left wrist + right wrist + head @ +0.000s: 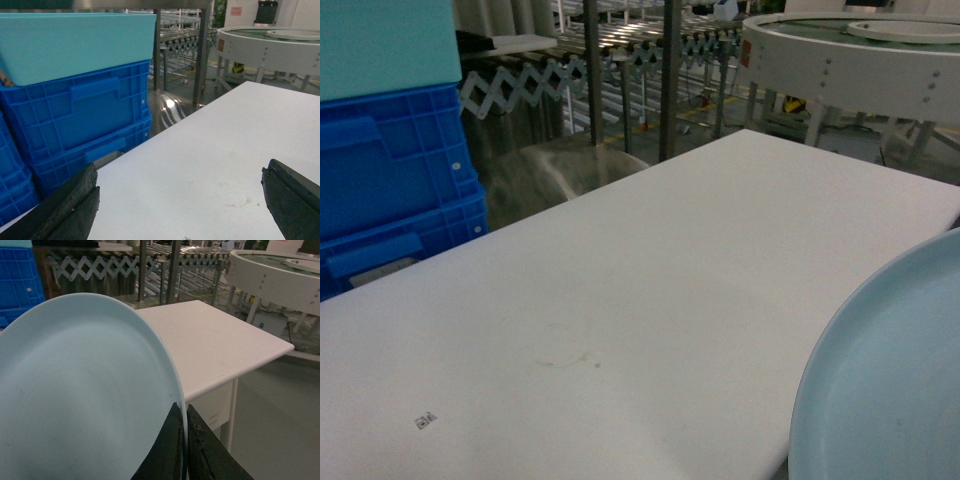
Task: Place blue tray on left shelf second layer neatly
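The pale blue tray (80, 390) is held up on edge over the white table's near right corner. My right gripper (185, 415) is shut on its rim, one black finger on each side. In the head view only an arc of the blue tray (890, 380) shows at the bottom right, and neither gripper is seen there. My left gripper (180, 175) is open above the table, with nothing between its fingers (75, 200). The left shelf (202, 60) of shiny steel posts stands at the table's left, behind the crates, and its posts (668, 80) rise beyond the table's far edge.
Stacked blue ribbed crates (390, 180) with a pale teal box (385, 40) on top stand in front of the shelf at the left. A white table (650, 300) fills the middle. A round white conveyor (850, 70) and a roller conveyor (570, 70) stand behind.
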Available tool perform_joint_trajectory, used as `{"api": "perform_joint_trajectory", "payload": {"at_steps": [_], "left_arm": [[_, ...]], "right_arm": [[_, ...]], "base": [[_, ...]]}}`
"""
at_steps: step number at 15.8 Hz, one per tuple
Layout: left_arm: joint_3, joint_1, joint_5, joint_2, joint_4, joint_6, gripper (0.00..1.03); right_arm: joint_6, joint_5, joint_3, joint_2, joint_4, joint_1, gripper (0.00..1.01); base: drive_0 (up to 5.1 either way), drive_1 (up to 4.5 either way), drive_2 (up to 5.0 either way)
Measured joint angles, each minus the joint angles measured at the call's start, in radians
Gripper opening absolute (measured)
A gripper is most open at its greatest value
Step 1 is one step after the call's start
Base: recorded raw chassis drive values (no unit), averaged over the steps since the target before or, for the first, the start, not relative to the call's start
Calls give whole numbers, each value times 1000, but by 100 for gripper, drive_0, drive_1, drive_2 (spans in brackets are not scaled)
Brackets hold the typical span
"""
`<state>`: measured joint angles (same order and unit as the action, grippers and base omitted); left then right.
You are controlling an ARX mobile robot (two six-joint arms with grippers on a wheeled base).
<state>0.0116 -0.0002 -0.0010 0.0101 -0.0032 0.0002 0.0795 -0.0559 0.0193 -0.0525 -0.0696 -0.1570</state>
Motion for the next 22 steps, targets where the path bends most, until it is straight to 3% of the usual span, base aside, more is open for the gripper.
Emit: {"api": "perform_joint_trajectory", "payload": {"at_steps": [22], "left_arm": [[0,0,0,0,0,0,98]], "right_arm": [[0,0,0,0,0,0,2]], "base": [[-162,-162,-162]]}}
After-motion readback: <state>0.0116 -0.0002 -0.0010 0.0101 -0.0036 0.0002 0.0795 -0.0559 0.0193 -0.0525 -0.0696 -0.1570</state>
